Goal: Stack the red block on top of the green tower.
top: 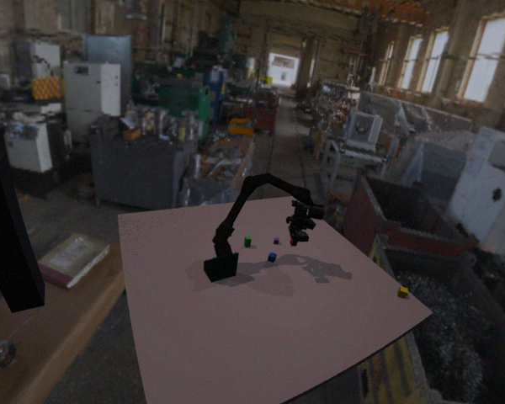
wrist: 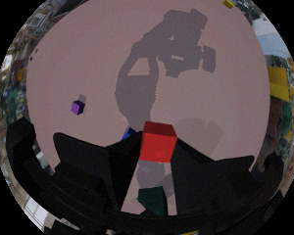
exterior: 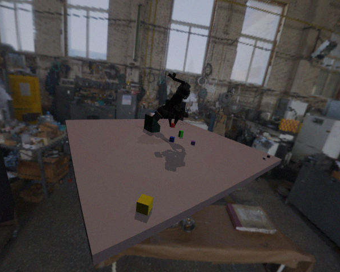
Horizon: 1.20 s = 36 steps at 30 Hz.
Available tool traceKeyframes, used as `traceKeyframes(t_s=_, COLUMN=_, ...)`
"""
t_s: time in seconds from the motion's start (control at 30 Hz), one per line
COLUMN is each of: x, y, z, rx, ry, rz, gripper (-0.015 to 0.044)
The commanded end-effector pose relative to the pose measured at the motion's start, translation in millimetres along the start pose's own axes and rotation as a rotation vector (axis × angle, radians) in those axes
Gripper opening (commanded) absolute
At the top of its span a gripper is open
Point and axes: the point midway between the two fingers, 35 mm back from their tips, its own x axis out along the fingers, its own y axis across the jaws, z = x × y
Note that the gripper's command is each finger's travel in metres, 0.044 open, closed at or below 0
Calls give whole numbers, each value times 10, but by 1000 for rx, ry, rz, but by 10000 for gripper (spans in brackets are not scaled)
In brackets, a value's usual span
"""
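The arm [top: 261,184] is matte black all over, built of slim links with thicker, rounded joints, and rises from a boxy, dark base block [top: 220,266] with flat faces and sharp edges. The end effector [top: 297,236] is a blocky black cluster of stacked housings. In the wrist view its fingers show as broad, flat, dark wedges with angular outlines
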Motion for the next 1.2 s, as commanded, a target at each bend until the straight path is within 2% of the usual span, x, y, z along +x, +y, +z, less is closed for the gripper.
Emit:
traceKeyframes(t_s=0.0, x=-10, y=193, z=-116, rx=8, ry=5, rz=4, gripper=0)
traceKeyframes(t_s=0.57, x=-48, y=922, z=-655, rx=10, ry=4, rz=4, gripper=0)
traceKeyframes(t_s=1.17, x=10, y=1433, z=-1377, rx=9, ry=12, rz=17, gripper=0)
